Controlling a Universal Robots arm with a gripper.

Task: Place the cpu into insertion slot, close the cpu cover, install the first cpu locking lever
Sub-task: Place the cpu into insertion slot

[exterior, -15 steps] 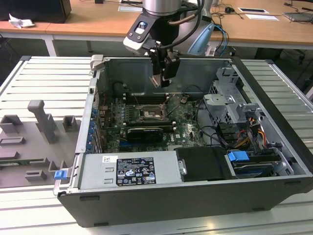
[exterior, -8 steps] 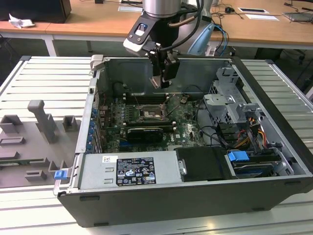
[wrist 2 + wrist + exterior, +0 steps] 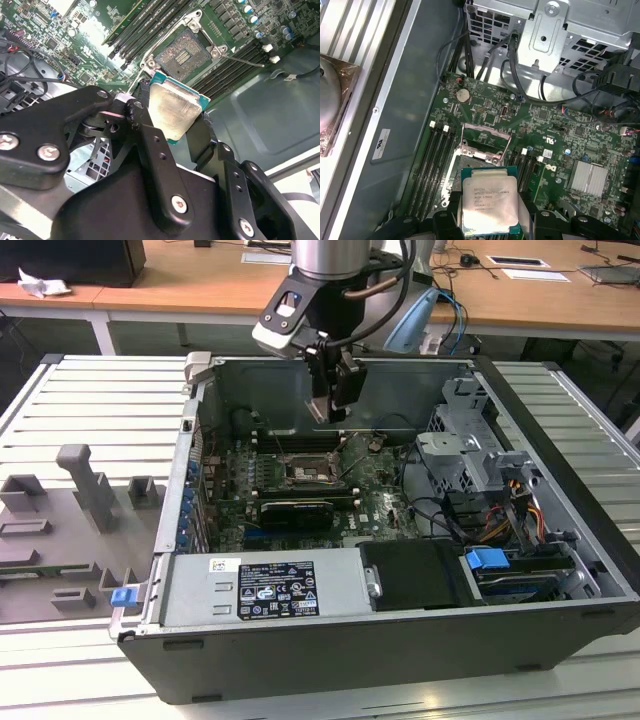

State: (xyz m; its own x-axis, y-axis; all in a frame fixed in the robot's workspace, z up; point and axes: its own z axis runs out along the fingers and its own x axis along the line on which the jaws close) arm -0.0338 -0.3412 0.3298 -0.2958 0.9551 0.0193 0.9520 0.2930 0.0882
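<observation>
The gripper [image 3: 172, 112] is clamped on the cpu [image 3: 177, 107], its black fingers [image 3: 147, 135] pressing on opposite edges of the chip; the cpu hangs above the motherboard [image 3: 100, 25], clear of the insertion slot [image 3: 182, 54], which lies bare with its contacts exposed. In the first wrist view the cpu [image 3: 487, 205] shows its dull metal top (faint print on it) and hides part of the slot; the cpu cover [image 3: 485, 135] stands raised just past it, with memory slots [image 3: 437, 165] on either side. In the exterior view the gripper [image 3: 335, 405] hangs inside the open computer case [image 3: 560, 540]; the case lies on a slatted table [image 3: 80, 390], with grey fixture blocks [image 3: 85, 485] at the exterior view's left.
</observation>
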